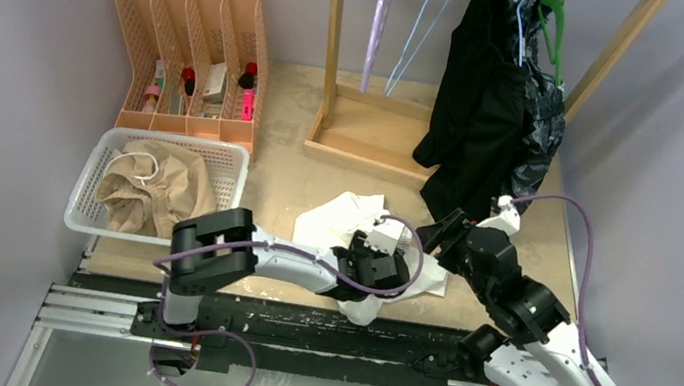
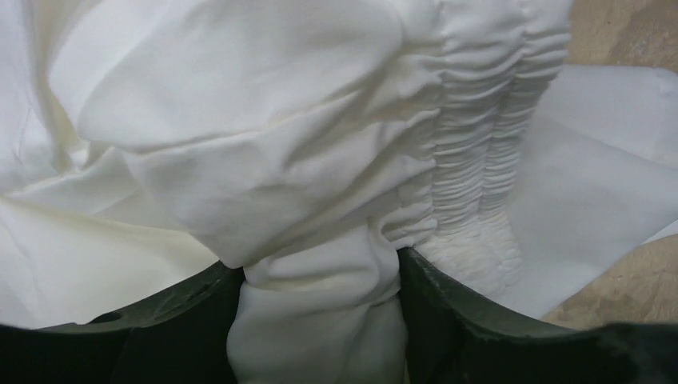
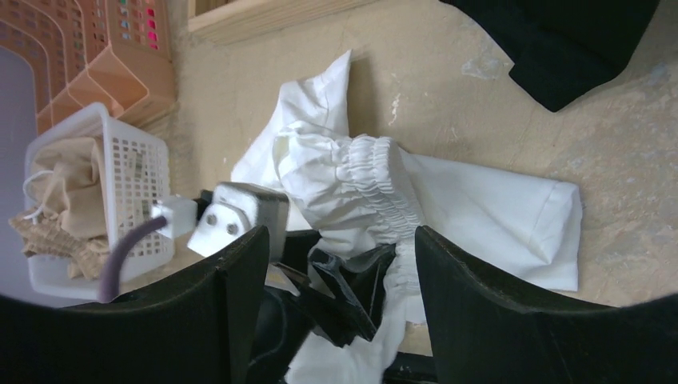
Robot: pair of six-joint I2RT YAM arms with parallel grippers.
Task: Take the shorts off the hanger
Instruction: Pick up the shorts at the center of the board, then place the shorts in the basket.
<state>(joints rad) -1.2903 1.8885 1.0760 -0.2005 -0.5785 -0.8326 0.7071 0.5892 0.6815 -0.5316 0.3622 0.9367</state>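
on the table (image 2: 624, 32), left tool (image 2: 320, 276) pinches white shorts (image 2: 264, 144).

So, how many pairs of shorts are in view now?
4: tan pair in the basket; white pair on the table, gripped by the left gripper; black pair hanging on the rack; dark patterned pair hanging right of it, partly hidden. Others may be hidden behind.

The left arm (image 1: 253, 256) and the right arm (image 1: 557, 360) have white shells, black joints and a purple cable (image 3: 121, 254) each. The right gripper (image 3: 337, 240) has broad black fingers (image 3: 496, 312).
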